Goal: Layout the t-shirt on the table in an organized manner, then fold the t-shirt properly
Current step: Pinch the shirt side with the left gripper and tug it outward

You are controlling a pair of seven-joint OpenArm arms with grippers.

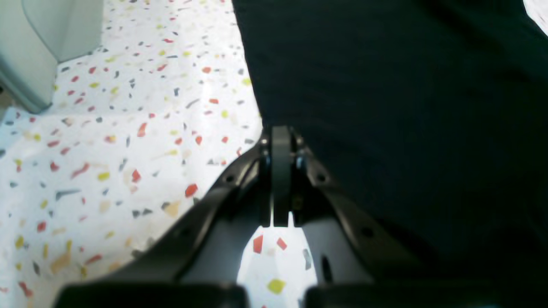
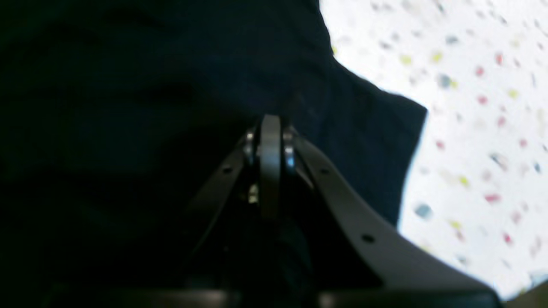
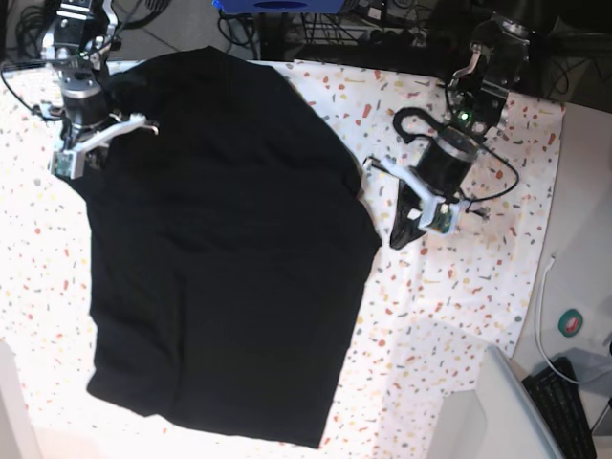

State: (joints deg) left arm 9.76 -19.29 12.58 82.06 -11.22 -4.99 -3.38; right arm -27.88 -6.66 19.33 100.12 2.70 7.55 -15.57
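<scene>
The black t-shirt point(image 3: 220, 249) lies spread across the speckled table point(image 3: 459, 287), reaching from the far edge to the near edge. My left gripper point(image 3: 395, 244) hangs shut just off the shirt's right side. In the left wrist view its pressed-together tips point(image 1: 280, 133) meet the t-shirt's point(image 1: 406, 107) edge, with the table point(image 1: 107, 149) to the left. My right gripper point(image 2: 270, 122) is shut over the dark t-shirt point(image 2: 128, 107) near a sleeve point(image 2: 385, 141), beside the table point(image 2: 471, 128). Whether it pinches cloth does not show. In the base view it point(image 3: 113, 177) is at the shirt's upper left.
A grey box-like object point(image 3: 488, 406) stands at the near right corner, also in the left wrist view point(image 1: 38, 47). Beyond the table's right edge lie a keyboard point(image 3: 564, 406), a round roll point(image 3: 572, 322) and a white cable. Cables and a blue box point(image 3: 277, 5) sit behind.
</scene>
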